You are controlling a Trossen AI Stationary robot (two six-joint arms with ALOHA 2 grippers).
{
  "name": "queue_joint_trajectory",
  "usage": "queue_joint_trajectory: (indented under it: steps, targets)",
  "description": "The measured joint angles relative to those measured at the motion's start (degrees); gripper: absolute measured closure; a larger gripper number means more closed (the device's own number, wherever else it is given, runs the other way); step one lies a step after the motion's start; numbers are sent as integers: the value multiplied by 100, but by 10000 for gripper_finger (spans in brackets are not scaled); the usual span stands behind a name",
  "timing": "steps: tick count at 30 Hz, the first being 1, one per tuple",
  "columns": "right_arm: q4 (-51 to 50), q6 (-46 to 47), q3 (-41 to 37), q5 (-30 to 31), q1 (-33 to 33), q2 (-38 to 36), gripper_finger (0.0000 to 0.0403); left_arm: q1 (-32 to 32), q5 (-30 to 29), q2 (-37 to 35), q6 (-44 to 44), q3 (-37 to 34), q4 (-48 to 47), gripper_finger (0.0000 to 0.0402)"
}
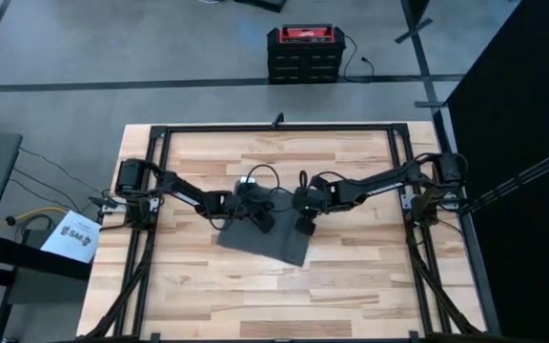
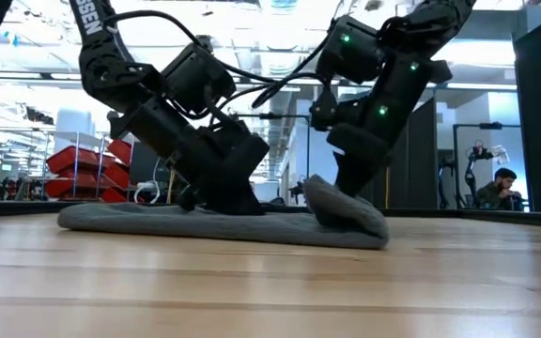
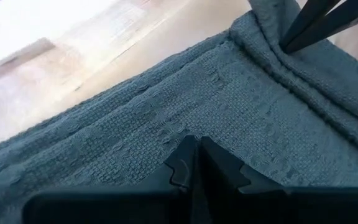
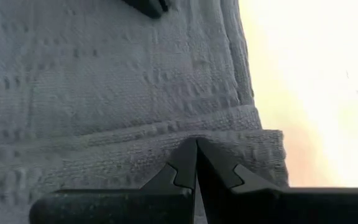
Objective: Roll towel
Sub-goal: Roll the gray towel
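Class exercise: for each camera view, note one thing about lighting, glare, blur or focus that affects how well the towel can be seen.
High view: even light, towel a small dark patch. Low view: bright background leaves both arms near silhouettes; the table's near edge is soft. Left wrist view: towel weave crisp, bare wood washed out by glare. Right wrist view: towel pale, wood beside it overexposed.

Both arms black w/ blocky joints and looping black cables. Green lights on one arm. White letters on the other. Gripper fingers dark, w/ pointy tips.
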Motion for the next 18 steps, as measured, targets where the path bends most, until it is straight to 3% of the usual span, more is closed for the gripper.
queue_joint_trajectory:
  steps: [7,12,18]
  targets:
    - [119,-664,0,-413,-151,4,403,-144,-110,5,-219,-3,54,387]
    - [312,-1532,-2,-469,-216,-7,403,-241,-8,-10,93,-20,210,387]
    - [291,-1688,2,-499,-390,118,403,-242,36,-170,284,-15,83,386]
